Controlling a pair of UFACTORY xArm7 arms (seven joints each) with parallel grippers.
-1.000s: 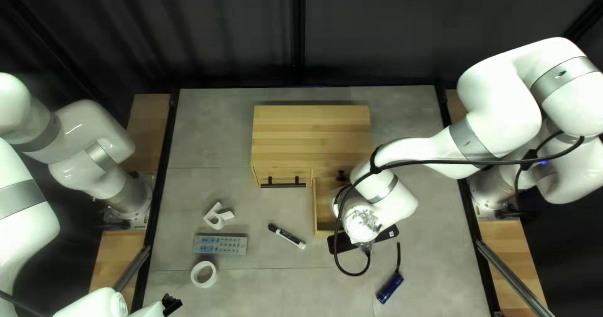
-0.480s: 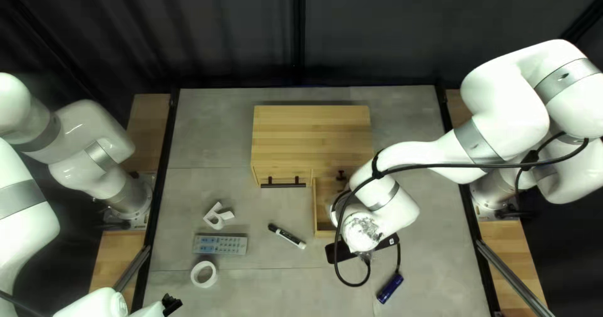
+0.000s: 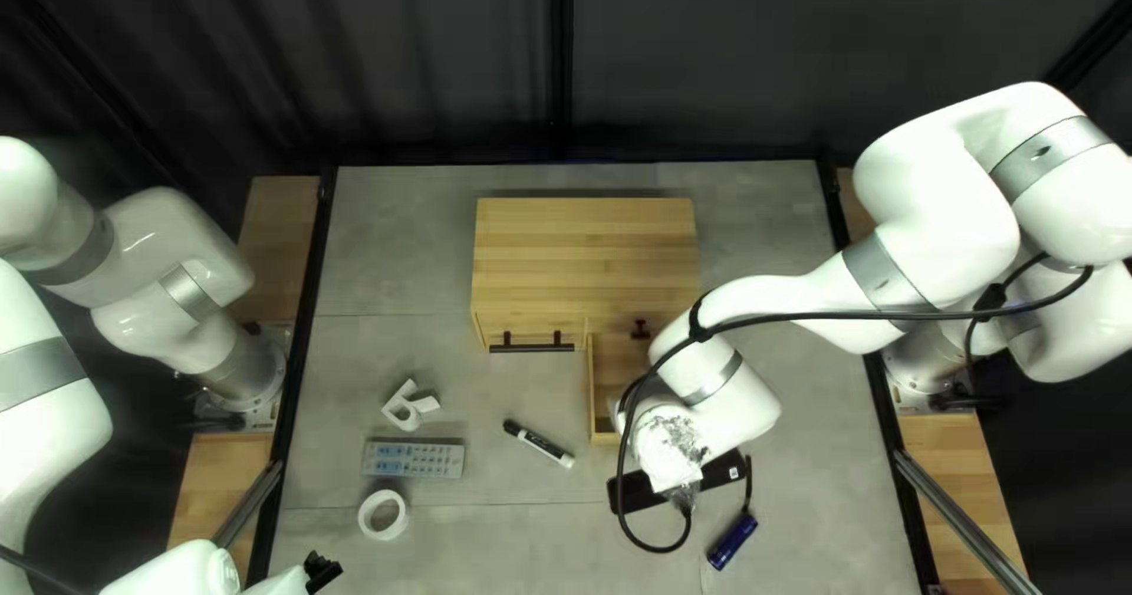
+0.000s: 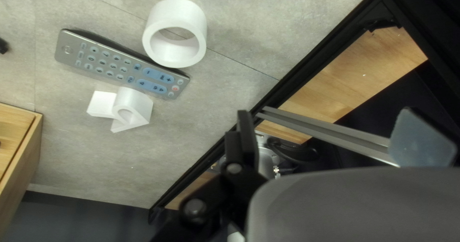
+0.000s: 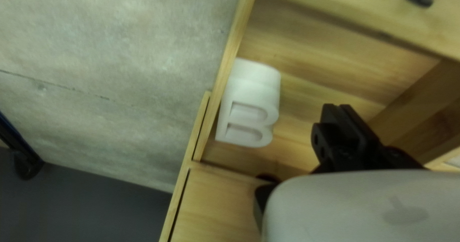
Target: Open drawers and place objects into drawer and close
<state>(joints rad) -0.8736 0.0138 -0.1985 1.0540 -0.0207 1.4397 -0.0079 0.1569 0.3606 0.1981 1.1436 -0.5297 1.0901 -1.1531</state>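
Observation:
The wooden drawer box [image 3: 584,259] stands mid-table with its right drawer [image 3: 603,391] pulled out toward the near edge. A white letter B block [image 5: 251,109] lies inside that drawer [image 5: 323,65], against its side wall. My right gripper [image 5: 336,127] hangs over the drawer's inside near its front wall, fingers shut together with nothing seen between them. My left gripper [image 4: 330,137] is open above the table's left edge. Ahead of it lie a grey remote [image 4: 118,69], a white tape ring [image 4: 175,33] and a white letter piece [image 4: 120,109].
The left drawer's black handle [image 3: 532,340] sits flush with the box; a black knob [image 3: 638,330] stands behind the open drawer. A black-and-white marker [image 3: 538,443] lies left of the drawer. A blue cylinder [image 3: 732,542] lies near the front edge, right of my right wrist.
My right wrist has moved toward the table's near edge, away from the box. The left arm and the loose objects have stayed put.

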